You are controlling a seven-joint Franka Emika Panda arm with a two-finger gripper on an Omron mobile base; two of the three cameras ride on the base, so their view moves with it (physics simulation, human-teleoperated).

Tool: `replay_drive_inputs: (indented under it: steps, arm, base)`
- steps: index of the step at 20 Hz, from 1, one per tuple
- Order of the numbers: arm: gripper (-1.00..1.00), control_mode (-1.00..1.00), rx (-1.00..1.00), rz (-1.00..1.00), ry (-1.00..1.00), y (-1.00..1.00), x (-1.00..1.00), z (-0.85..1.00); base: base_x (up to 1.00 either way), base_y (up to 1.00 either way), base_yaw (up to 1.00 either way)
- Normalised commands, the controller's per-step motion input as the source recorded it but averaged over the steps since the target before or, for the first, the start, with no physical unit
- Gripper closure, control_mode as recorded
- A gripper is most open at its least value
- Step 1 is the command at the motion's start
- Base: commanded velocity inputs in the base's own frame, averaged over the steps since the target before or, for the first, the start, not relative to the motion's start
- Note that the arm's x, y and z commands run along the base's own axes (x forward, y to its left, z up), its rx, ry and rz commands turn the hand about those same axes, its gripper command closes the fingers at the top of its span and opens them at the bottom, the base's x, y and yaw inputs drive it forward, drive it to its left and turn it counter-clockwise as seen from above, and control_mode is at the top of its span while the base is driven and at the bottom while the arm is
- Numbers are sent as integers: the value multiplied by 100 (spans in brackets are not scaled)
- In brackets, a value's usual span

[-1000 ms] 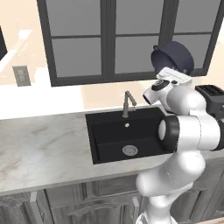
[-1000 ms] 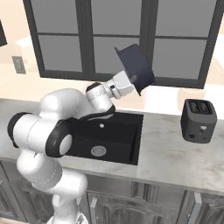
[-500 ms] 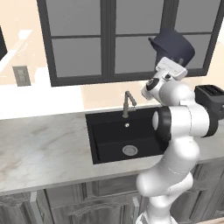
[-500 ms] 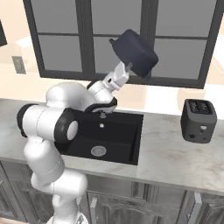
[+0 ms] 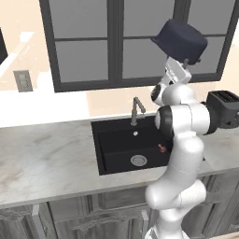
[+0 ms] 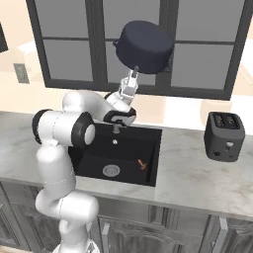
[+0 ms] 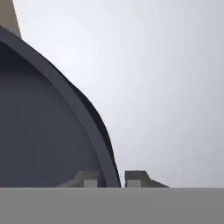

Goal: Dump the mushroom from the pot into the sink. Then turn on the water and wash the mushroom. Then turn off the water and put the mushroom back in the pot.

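Gripper [image 7: 108, 178] clamps the pot [image 6: 146, 45] rim, held high and upturned; the mushroom [image 6: 142, 163], apparently, lies directly below in the sink [image 6: 153, 148].

Both base views sit back from the counter and look forward and down at the sink [image 5: 133, 151], one from behind the arm's left, the other from its right [image 6: 118, 160]; they share sink, toaster [image 6: 225, 136] and window. The hand view looks along the gripper [image 7: 111, 180], very close to the pot [image 7: 48, 127] rim.
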Motion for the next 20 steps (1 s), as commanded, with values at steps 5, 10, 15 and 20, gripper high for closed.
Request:
replay_drive_inputs:
  steps: [5, 10, 15, 20]
  arm:
    - [100, -100, -35, -13, -30, 31, -18, 0]
    - [100, -100, -9, -9, -28, 7, -54, 1]
    - [100, -100, 18, 0, -19, 0, -100, -12]
    - [100, -100, 21, 0, -25, 0, -100, -33]
  base:
    - [0, 0, 0]
    - [0, 0, 0]
    - [0, 0, 0]
    - [0, 0, 0]
